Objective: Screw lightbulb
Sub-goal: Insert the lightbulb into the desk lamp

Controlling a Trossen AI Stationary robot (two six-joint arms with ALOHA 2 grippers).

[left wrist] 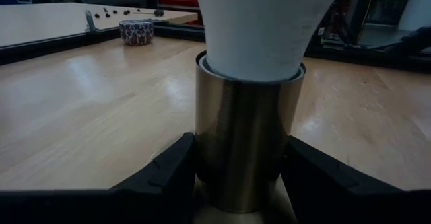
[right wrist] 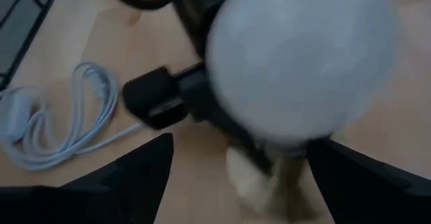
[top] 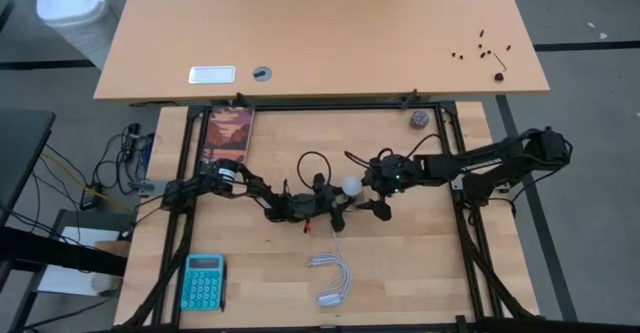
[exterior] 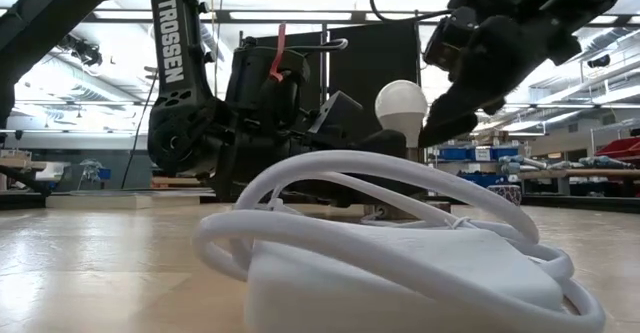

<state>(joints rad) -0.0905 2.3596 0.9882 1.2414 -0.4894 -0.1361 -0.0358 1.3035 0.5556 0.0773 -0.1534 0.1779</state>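
Between the right end effector's (top: 368, 195) wide-open fingers, untouched, the lightbulb (top: 351, 185) stands upright in a brass socket (left wrist: 246, 140), which the low-stretched left end effector (top: 335, 210) clamps.

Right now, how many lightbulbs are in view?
1: the lightbulb stands upright in a brass socket mid-table, between the two end effectors. No others visible.

A light wooden table (top: 260, 283) was observed. A teal calculator (top: 203, 281) lay near one corner; a coiled white cord (top: 333, 278) rested mid-edge.
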